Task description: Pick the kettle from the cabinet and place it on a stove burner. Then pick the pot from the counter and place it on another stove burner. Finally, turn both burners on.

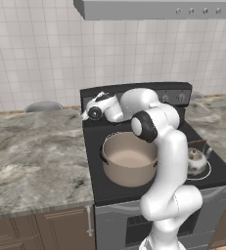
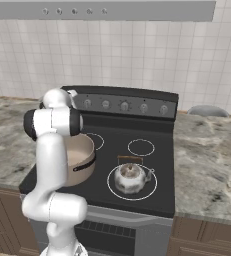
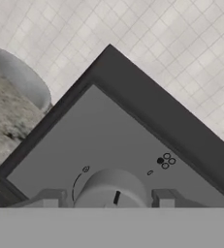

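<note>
The kettle (image 2: pixel 130 178) sits on the front burner of the stove (image 2: pixel 152 165) nearer the camera in the right base view, inside the white burner ring, upright with its handle arched above it. The pot (image 1: pixel 130 158) stands on the other front burner, just beside the kettle and apart from it, partly hidden by the arm. Both placements appear complete; the knob at the hand is already turned away from its off mark. Beyond the pot, the gripper (image 3: pixel 105 197) is at the raised back panel, its two fingertips (image 3: pixel 51 198) straddling a grey knob (image 3: pixel 111 189) with clear gaps on both sides, so the jaws are open and not gripping anything. The knob's dark mark faces the camera. Risks from here: if the jaws close off-centre, one fingertip contacts first and the knob slips instead of turning. If the hand rotates before a firm grip, the knob stays where it is. This knob may control a burner other than the two occupied ones; the small diagram (image 3: pixel 165 160) on the panel is too small to confirm.
</note>
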